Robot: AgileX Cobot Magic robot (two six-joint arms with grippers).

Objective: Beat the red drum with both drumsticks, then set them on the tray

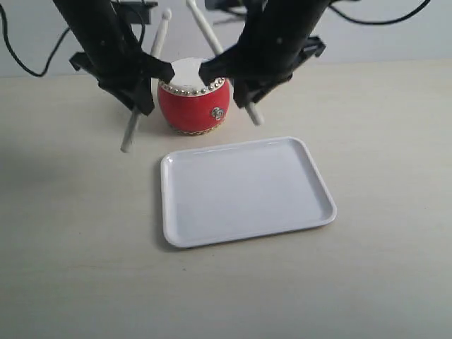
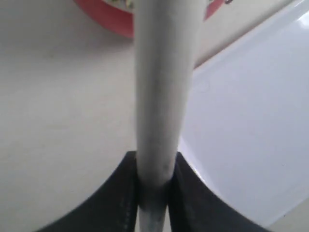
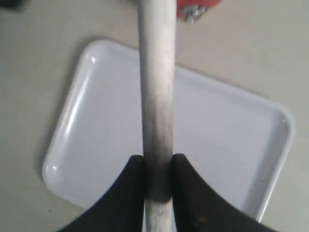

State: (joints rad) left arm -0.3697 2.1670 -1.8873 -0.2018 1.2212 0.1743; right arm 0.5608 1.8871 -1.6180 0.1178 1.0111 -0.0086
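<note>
Two grips look secure: the left gripper (image 2: 154,166), jaws nearly closed, pinches the left drumstick (image 2: 161,87) partway along, and the right gripper (image 3: 158,166) does likewise with the right drumstick (image 3: 157,87). The red drum (image 1: 192,107) stands between the arms, with the tray (image 1: 244,191) just in front of it on the table (image 1: 381,127). To beat well, I judge the raised rounded tips should drop squarely onto the drum's white top in turn, so the sticks don't clash. Their lower ends hang above the table.
</note>
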